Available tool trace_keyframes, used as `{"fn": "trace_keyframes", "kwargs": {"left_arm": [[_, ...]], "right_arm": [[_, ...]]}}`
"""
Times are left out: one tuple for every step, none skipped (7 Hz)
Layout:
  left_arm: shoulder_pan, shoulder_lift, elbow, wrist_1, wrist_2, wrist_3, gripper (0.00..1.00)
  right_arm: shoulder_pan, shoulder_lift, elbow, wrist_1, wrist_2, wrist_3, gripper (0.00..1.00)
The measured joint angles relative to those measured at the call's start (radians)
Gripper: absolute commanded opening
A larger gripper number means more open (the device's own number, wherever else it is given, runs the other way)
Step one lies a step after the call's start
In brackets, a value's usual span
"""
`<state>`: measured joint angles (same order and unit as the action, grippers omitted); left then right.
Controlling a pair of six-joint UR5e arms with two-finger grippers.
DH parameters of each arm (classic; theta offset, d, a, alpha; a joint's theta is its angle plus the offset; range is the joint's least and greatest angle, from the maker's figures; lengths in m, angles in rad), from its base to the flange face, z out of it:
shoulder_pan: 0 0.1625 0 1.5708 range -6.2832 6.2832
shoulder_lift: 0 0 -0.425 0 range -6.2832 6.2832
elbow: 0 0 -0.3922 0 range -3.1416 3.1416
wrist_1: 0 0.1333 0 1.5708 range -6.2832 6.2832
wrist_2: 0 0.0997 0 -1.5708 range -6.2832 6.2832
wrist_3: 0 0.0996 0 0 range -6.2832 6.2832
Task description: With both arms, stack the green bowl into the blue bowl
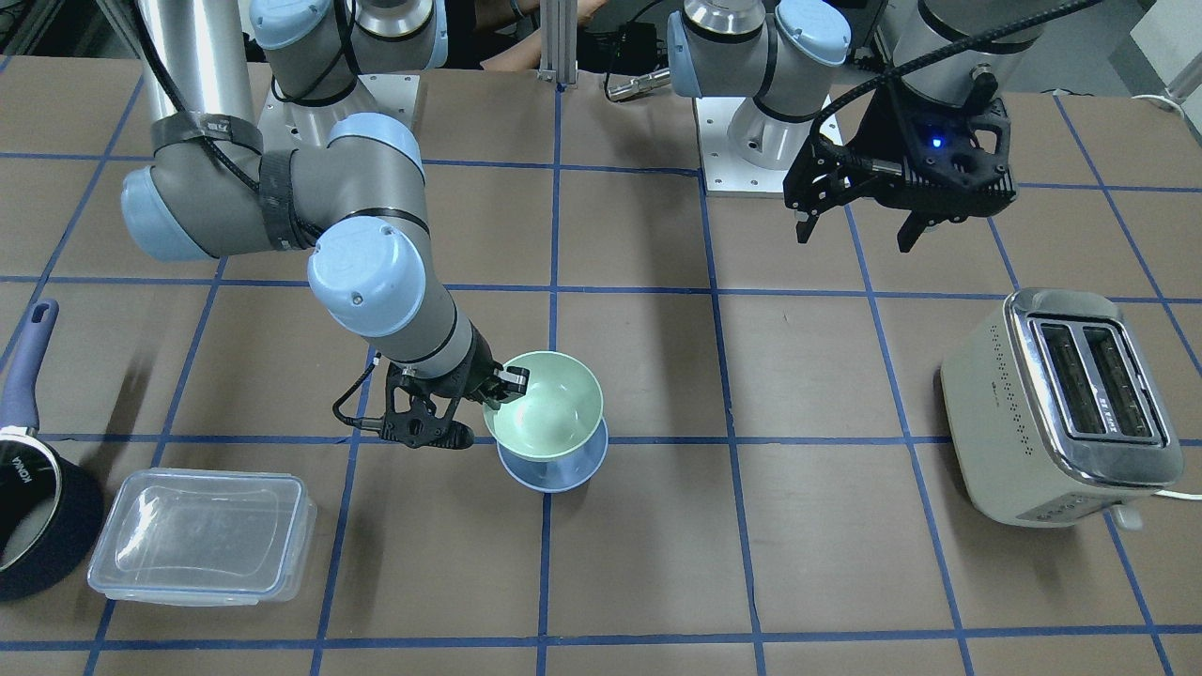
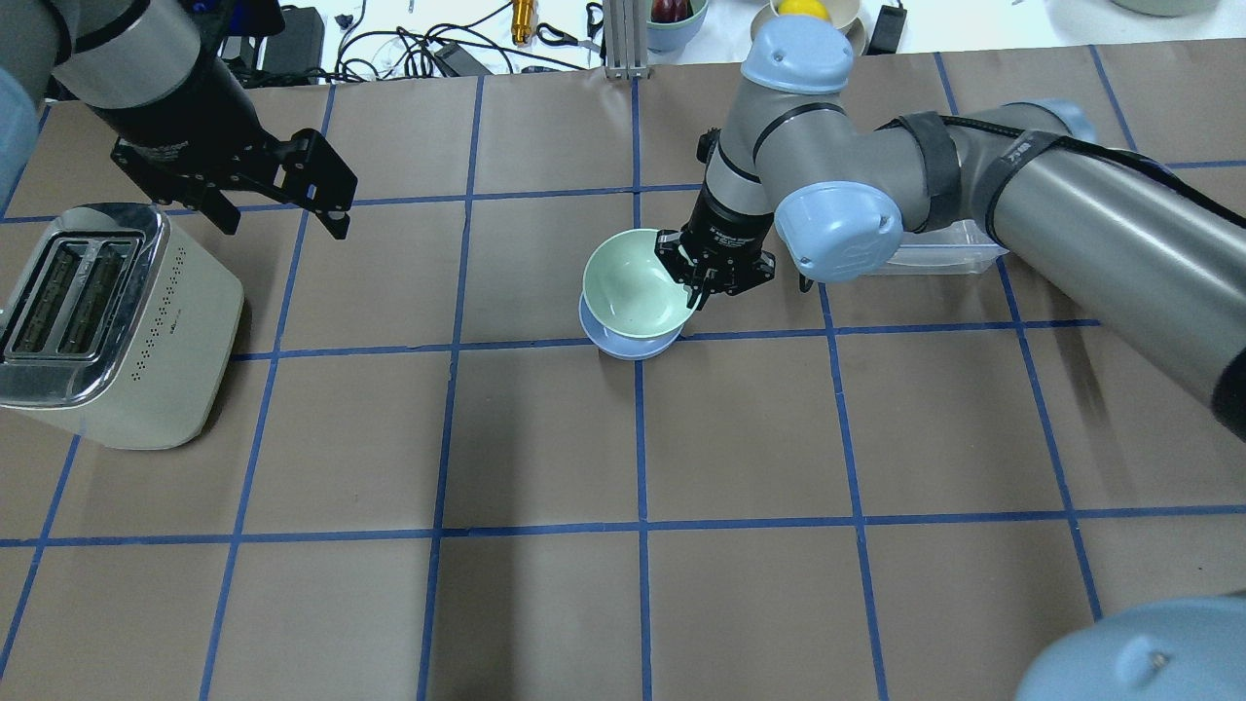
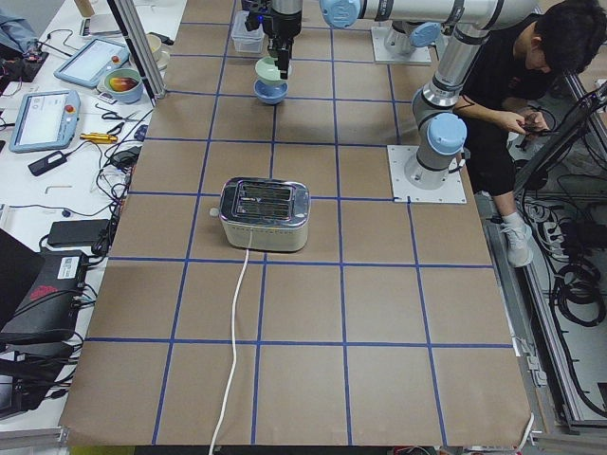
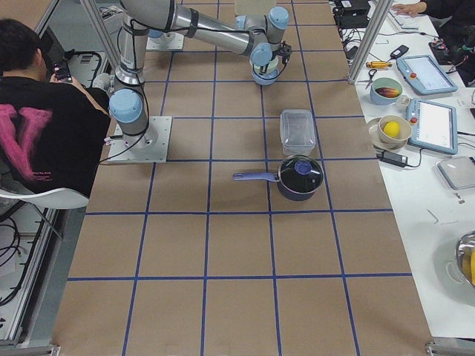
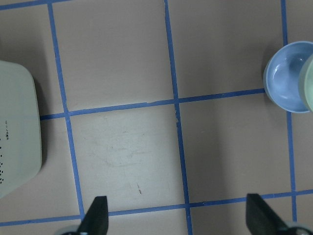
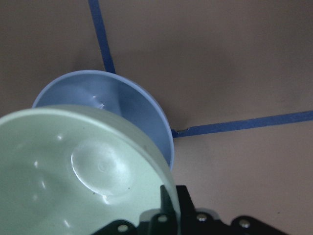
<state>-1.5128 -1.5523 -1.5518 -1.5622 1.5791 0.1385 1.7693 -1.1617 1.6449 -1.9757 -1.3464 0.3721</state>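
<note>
Beneath green bowl [image 1: 545, 406], blue bowl [image 1: 554, 476] half hidden

— What's the surface?
— A table [image 2: 545, 438] covered in brown paper and gridded with blue tape.
— And on it?
— Seen from the robot: toaster [image 2: 117, 321] at the left, blue bowl [image 2: 623, 349] mid-table at a tape crossing, clear plastic container [image 1: 202, 535] to the right, dark saucepan [image 1: 66, 535] just beyond that.
</note>
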Motion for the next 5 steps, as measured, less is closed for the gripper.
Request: {"fn": "trace_keyframes", "kwargs": {"left_arm": [[0.001,-0.013,0.012,0.025,0.0,-0.024,1.0],[0.003,-0.02,0.025,0.038,0.001,-0.042,1.0],[0.005,-0.022,0.029,0.043,0.002,-0.051,1.0],[0.007,-0.021,0.029,0.043,0.003,-0.055,1.0],[0.008,-0.019,0.026,0.042,0.004,-0.058,1.0]], "right_arm": [[0.003,0.015,-0.005,-0.007,0.005,0.002,0.53],[0.004,0.027,-0.01,-0.026,0.022,0.001,0.94],[0.005,0.035,-0.013,-0.05,0.037,-0.003,1.0],[0.004,0.038,-0.014,-0.068,0.038,-0.006,1.0],[-0.003,0.035,-0.02,-0.071,0.035,-0.008,1.0]]}}
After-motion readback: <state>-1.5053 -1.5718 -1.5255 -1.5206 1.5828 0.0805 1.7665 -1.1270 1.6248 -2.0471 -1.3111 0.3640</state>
